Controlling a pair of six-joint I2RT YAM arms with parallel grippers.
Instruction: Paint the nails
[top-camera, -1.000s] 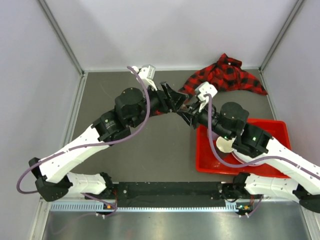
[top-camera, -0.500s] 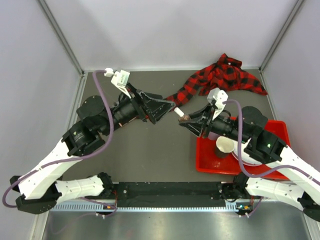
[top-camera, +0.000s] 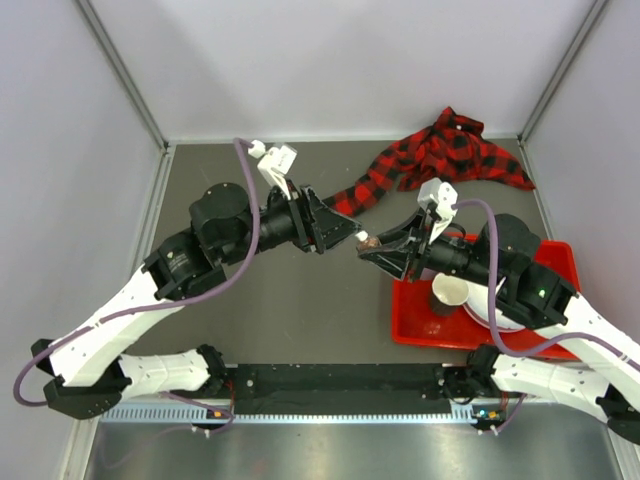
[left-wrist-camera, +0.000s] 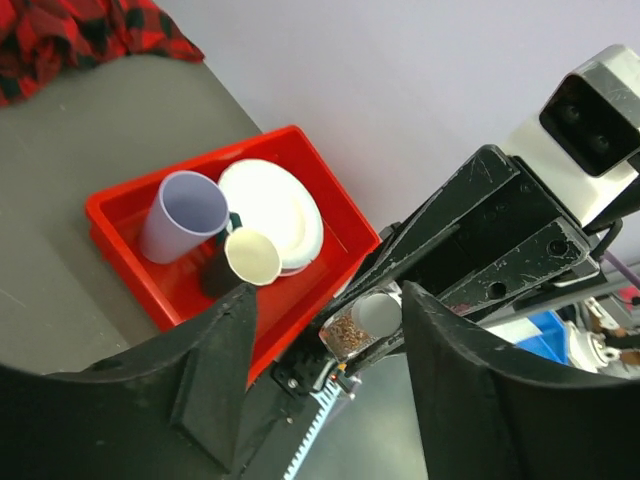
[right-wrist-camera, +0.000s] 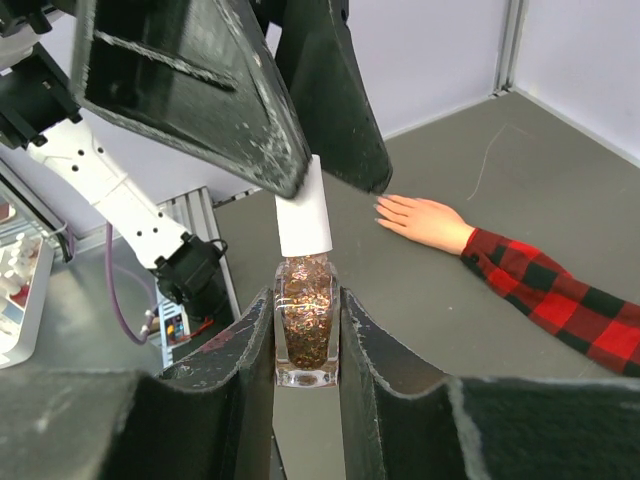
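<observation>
Nails of the pale peach mannequin hand lie on the grey table, low and just beyond the right gripper; fingertips point toward the left arm's side, the red-and-black plaid sleeve trailing away behind. The right gripper pinches the small clear glitter-polish bottle on its side; the left gripper, seemingly nearer the hand, stands spread astride its white cap, apparently not yet clamped.

The left arm and the right arm had smooth white shells on their lower links and round black joint housings farther up. A mauve cable ran along each arm to a small white camera block at the wrist. The black fingers were broad wedges, scuffed pale along their edges.
</observation>
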